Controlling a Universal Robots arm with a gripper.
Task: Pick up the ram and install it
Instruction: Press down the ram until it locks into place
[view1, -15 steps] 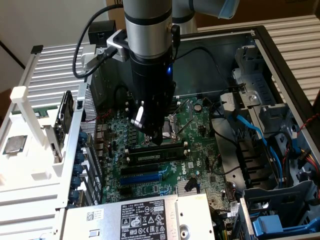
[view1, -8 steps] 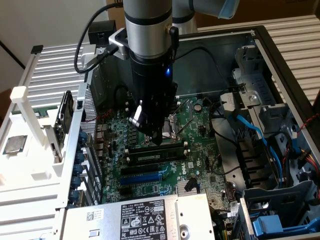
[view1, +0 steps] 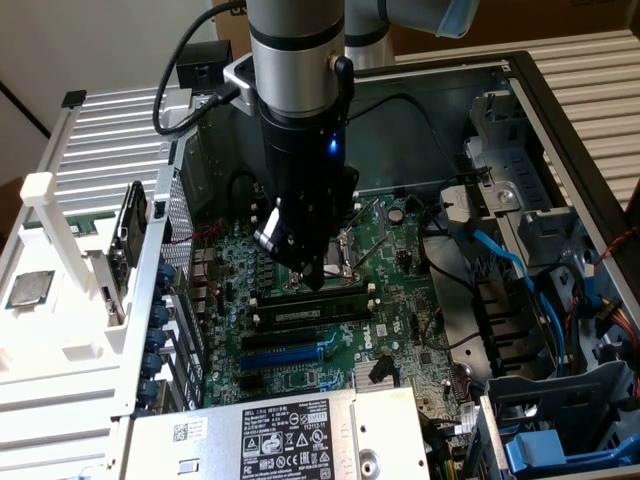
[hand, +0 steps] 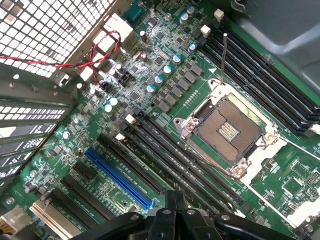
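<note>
My gripper (view1: 312, 283) hangs tip-down inside the open computer case, its fingers shut with nothing between them. Right under the tip, a long dark stick that looks like the ram (view1: 305, 313) stands on edge in a memory slot on the green motherboard (view1: 400, 330). The tip is at or just above its upper edge; I cannot tell whether they touch. In the wrist view the shut gripper (hand: 172, 200) sits over a row of long black memory slots (hand: 165, 150). I cannot pick the ram out among them there.
The CPU socket (hand: 227, 130) lies beside the slots, the blue expansion slot (view1: 285, 355) (hand: 117, 177) on their other side. A labelled silver box (view1: 280, 440) lies in front, and cables and a drive cage (view1: 560, 400) at the exterior view's right. A white rack (view1: 60, 300) stands outside the case wall.
</note>
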